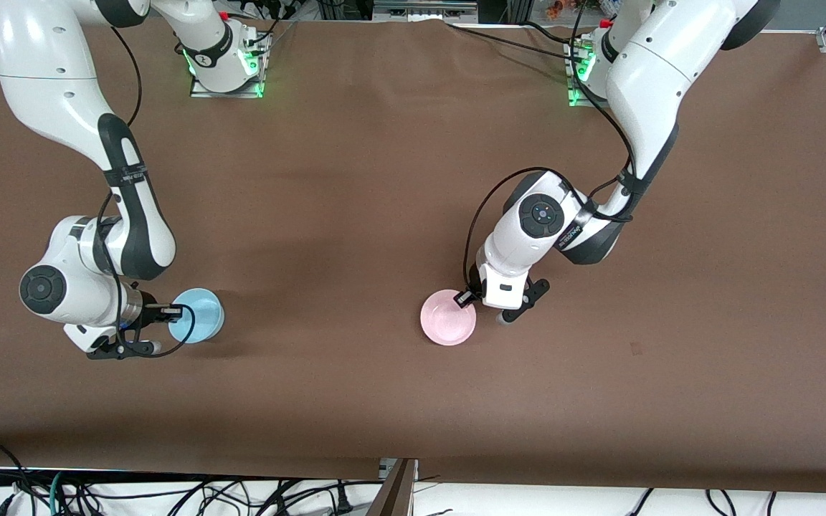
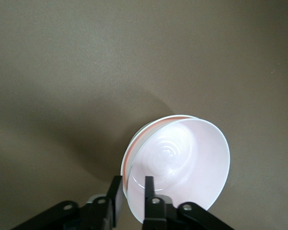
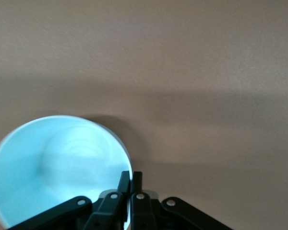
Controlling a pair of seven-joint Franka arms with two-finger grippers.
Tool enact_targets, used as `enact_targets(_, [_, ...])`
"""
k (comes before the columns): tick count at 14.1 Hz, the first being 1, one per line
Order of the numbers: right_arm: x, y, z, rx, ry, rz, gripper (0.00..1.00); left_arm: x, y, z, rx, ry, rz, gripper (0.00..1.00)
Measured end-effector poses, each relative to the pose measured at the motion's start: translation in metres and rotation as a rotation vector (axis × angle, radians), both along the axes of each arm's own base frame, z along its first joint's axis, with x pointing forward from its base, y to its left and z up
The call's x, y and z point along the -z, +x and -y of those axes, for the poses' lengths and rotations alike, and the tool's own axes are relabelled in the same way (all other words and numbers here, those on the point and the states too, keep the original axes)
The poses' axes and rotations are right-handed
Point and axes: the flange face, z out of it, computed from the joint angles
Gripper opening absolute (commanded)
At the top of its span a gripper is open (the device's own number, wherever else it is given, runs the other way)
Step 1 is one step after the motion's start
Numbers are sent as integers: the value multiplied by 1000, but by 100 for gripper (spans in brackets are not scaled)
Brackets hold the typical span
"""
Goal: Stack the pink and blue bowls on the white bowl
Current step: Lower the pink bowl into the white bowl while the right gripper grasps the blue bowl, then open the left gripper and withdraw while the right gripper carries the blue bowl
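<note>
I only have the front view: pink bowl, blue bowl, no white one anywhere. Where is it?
Observer: The left wrist view shows the white bowl, its rim just outside the pink bowl; the pink one seems nested in it.
Operator: Left gripper let go?
Observer: The left gripper straddles that rim, fingers apart, apparently open.
Operator: And blue?
Observer: The right gripper is pinched shut on the blue bowl at its rim.
</note>
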Motion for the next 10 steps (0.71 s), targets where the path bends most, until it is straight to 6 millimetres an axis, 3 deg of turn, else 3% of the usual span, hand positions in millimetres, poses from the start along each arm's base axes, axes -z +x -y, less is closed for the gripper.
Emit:
enact_targets(2, [-2, 0, 0, 0, 1, 2, 0, 0, 0, 0, -1, -2, 2, 34])
enact_targets(5, [-5, 1, 0, 0, 1, 7, 0, -1, 2, -1, -4, -1, 5, 13])
enact_targets(7, [-16, 3, 0, 0, 2, 20, 0, -3, 4, -2, -7, -4, 10, 5])
enact_targets(10, [-37, 4, -2, -1, 8, 15, 0, -12, 10, -2, -14, -13, 28, 0])
